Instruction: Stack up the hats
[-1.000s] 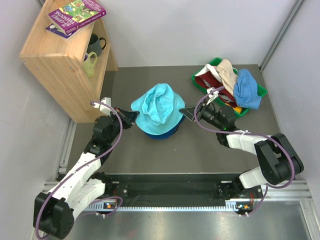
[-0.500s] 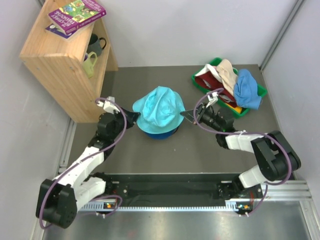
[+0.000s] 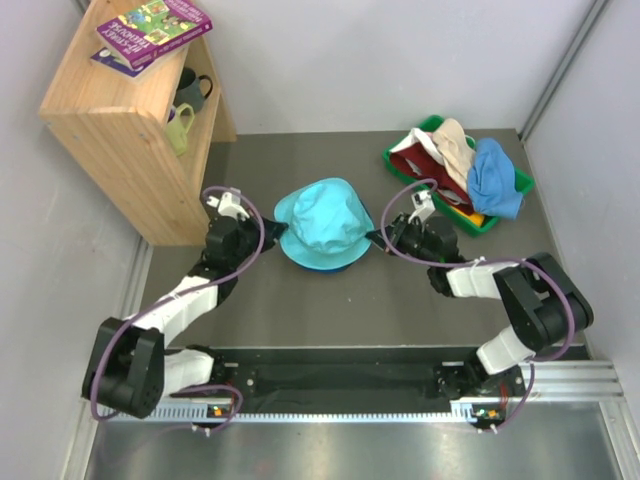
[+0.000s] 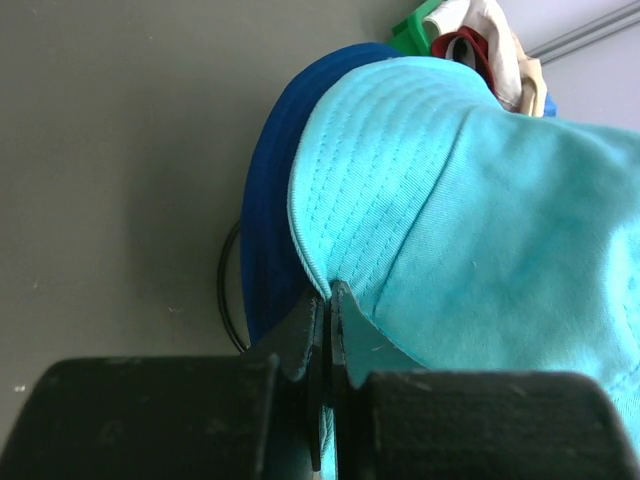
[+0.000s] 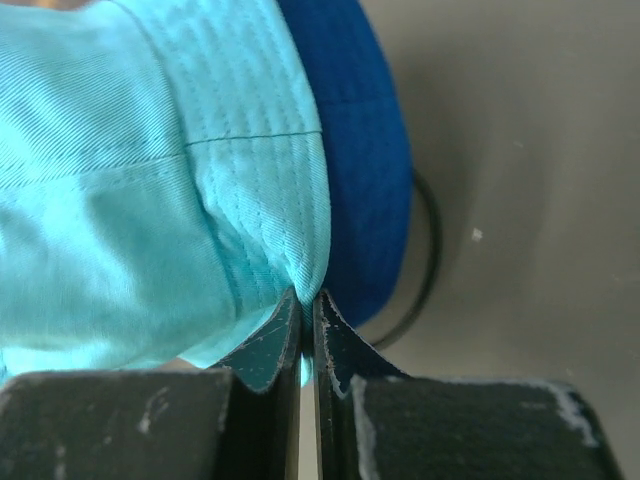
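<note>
Pinching teal hat (image 3: 325,215) brim on opposite sides: left tool (image 4: 324,295) and right tool (image 5: 307,303), both narrowed tight on cloth.

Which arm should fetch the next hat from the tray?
Right, likely: both pinch the teal hat, but the right gripper sits nearer the green tray; the left gripper is beyond the hat.

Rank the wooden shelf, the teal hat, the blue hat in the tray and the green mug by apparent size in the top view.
1. wooden shelf, though its height brings it nearer the camera
2. teal hat
3. blue hat in the green tray
4. green mug
</note>
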`<state>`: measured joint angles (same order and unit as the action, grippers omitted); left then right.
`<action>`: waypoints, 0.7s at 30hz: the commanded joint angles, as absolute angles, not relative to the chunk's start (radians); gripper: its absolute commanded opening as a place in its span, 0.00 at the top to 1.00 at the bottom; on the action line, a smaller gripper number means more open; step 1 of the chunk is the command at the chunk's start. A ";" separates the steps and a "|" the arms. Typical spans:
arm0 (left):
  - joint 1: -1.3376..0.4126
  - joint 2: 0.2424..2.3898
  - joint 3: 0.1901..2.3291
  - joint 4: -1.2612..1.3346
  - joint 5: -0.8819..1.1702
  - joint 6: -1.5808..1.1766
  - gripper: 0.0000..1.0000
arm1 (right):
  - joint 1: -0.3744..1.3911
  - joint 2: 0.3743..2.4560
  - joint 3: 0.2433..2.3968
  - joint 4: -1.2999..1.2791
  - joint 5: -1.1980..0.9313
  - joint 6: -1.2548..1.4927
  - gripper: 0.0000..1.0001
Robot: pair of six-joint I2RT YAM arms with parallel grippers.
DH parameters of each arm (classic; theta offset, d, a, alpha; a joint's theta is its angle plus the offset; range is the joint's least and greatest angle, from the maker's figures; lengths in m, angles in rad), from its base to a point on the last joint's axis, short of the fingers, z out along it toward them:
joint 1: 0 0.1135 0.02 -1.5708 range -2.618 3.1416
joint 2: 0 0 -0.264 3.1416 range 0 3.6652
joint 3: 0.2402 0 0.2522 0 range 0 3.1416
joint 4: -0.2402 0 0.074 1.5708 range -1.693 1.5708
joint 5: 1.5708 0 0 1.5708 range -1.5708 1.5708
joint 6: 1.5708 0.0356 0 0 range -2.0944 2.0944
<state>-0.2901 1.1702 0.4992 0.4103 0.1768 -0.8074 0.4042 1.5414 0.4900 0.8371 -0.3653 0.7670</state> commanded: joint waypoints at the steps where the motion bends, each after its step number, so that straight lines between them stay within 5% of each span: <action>1: -0.272 1.226 0.566 0.446 0.158 -0.759 1.00 | 0.425 1.531 0.517 0.661 -0.227 0.672 1.00; 8: -0.245 1.319 0.701 0.359 0.143 -0.672 1.00 | 0.531 1.476 0.540 0.555 -0.164 0.611 0.98; 9: -0.241 1.351 0.737 0.348 0.143 -0.638 1.00 | 0.547 1.454 0.540 0.529 -0.169 0.607 0.93; 13: -0.233 1.431 0.814 0.342 0.182 -0.543 1.00 | 0.548 1.352 0.526 0.450 -0.175 0.603 0.42; 16: -0.233 1.485 0.870 0.337 0.236 -0.491 1.00 | 0.526 1.229 0.540 0.346 -0.160 0.566 0.27; 21: -0.233 1.571 0.965 0.307 0.265 -0.407 1.00 | 0.445 1.109 0.598 0.296 -0.230 0.500 0.22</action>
